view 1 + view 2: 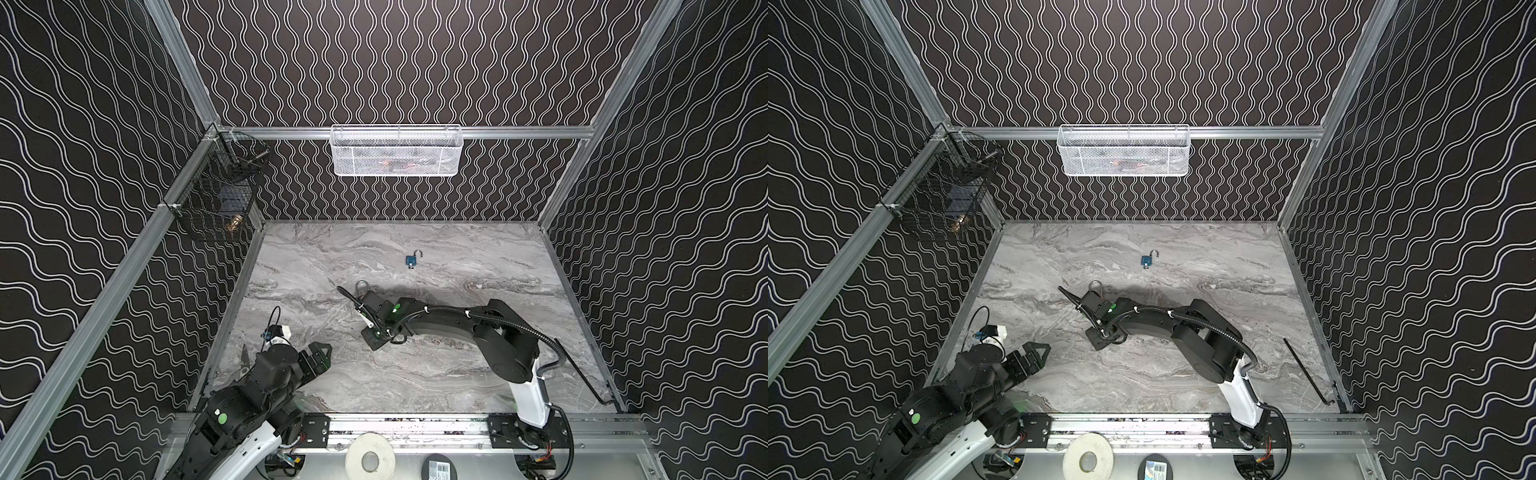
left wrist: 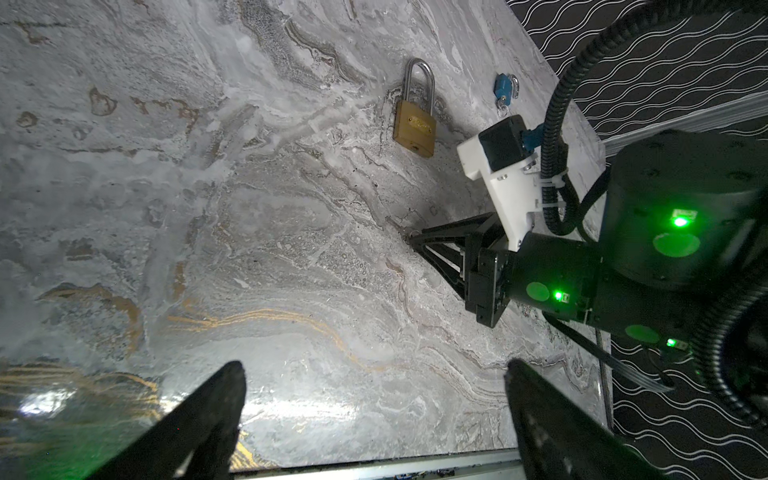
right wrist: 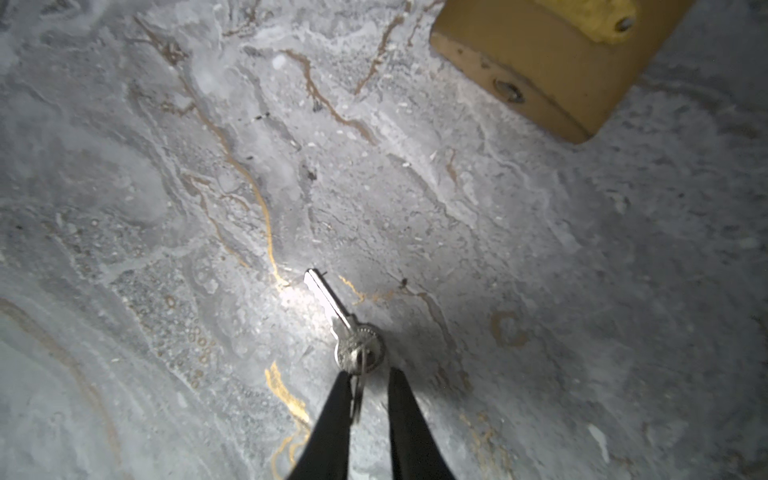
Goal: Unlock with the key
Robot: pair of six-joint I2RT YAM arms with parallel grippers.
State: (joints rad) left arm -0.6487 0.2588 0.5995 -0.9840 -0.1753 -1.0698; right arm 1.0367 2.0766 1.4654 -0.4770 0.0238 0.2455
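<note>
At about 8 o'clock on the grey marble-patterned tabletop [image 1: 457,257], the left gripper [image 2: 374,365] hangs low with its black fingers spread wide and nothing between them. Toward the centre, the small silver key [image 3: 328,299] lies flat on the marble, its blade pointing away from the right gripper [image 3: 368,374]. That gripper's two slim black fingers stand a narrow gap apart on either side of the key's ring, not clamped on it. One finger may be touching the ring, but the close view is too blurred to be sure. The brass-coloured padlock with a steel shackle [image 2: 415,129] lies flat near the key, at about 12 o'clock from it, with the shackle seated in the body and the keyhole end turned toward the key. In both top views the right wrist covers its body and only the shackle loop shows. Well apart, at roughly 2 o'clock from it, a small blue padlock [image 1: 411,260] lies with its shackle swung open.
</note>
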